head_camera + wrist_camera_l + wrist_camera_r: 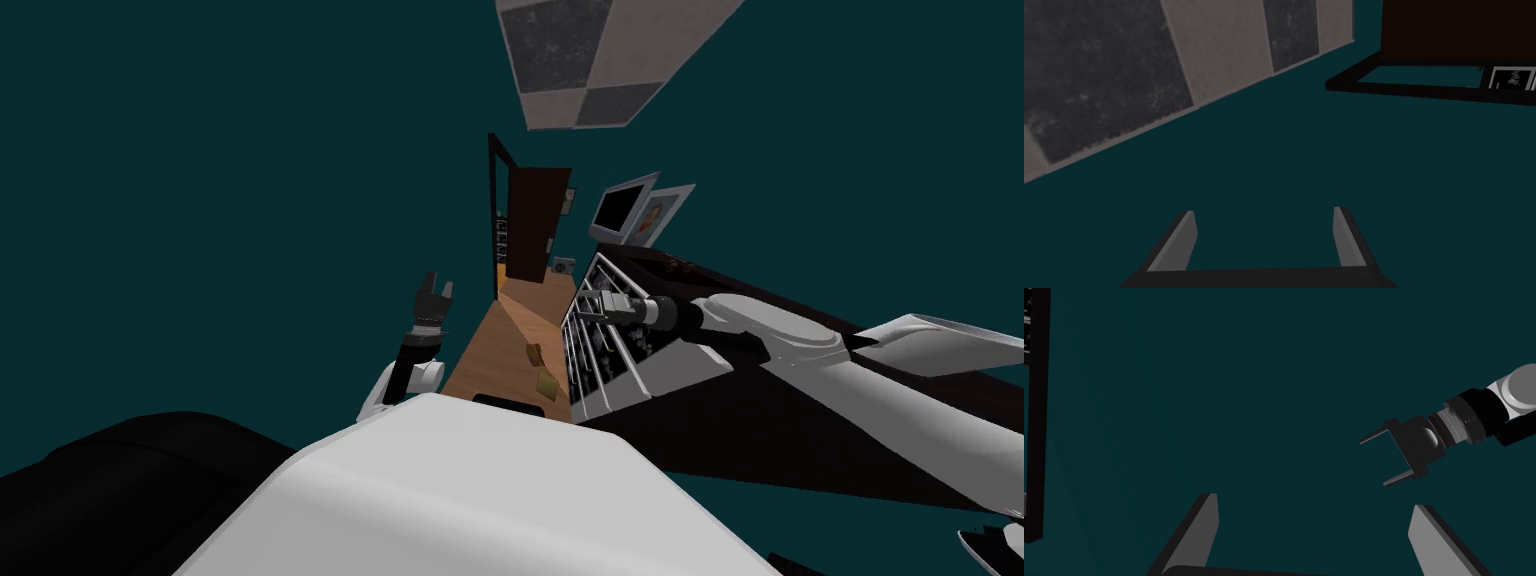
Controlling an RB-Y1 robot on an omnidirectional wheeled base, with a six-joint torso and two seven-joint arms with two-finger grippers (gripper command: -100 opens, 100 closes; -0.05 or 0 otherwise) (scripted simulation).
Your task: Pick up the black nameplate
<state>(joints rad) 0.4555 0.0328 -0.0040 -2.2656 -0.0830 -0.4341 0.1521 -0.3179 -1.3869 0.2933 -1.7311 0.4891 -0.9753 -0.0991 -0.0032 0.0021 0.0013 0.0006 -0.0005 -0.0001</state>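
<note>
My left gripper (433, 290) is raised in front of a dark teal wall, left of the strip of wooden floor. Its fingers (1186, 235) stand open with nothing between them, and the right wrist view shows that same left gripper (1381, 458) open as well. My right arm reaches in from the right, and its gripper (592, 303) hovers at the face of a white rack (610, 385) holding small dark items. The right gripper (1315, 502) is open and empty, facing the teal wall.
A long dark counter (800, 410) runs along the right behind the rack. A monitor (622, 210) and a picture frame (668, 215) stand at its far end. A brown door (535, 220) closes the wooden floor (505, 335), where two tan objects (541, 368) lie. A black bulky form (120, 480) sits low left.
</note>
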